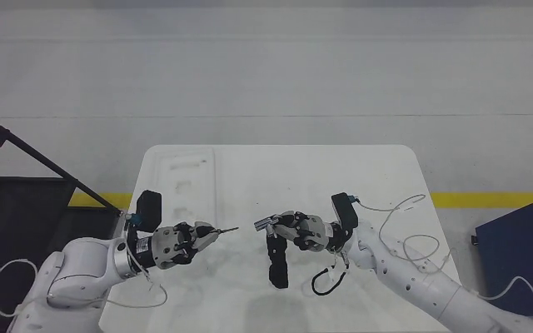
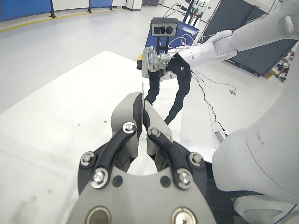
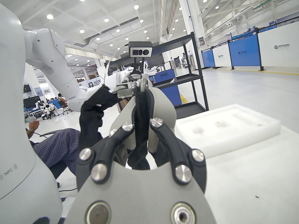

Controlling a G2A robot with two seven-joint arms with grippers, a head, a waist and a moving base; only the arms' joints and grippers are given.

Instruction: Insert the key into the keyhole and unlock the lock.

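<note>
Gripper, left: fingers closed flat on the key, whose blade sticks out past the fingertips and points right, held above the near left part of the white table.

Gripper, right: fingers closed on the black-sleeved cable, gripping it just beside the lock and holding it up over the near middle of the table. The silver lock body projects left from the fingers. Its keyhole faces the key. The rest of the cable hangs down in a loop toward the near edge.

Key and lock: roughly level, near each other but apart, a clear gap between blade tip and keyhole.

Foam tray: white, with shallow recesses, lying on the far left of the table.
</note>
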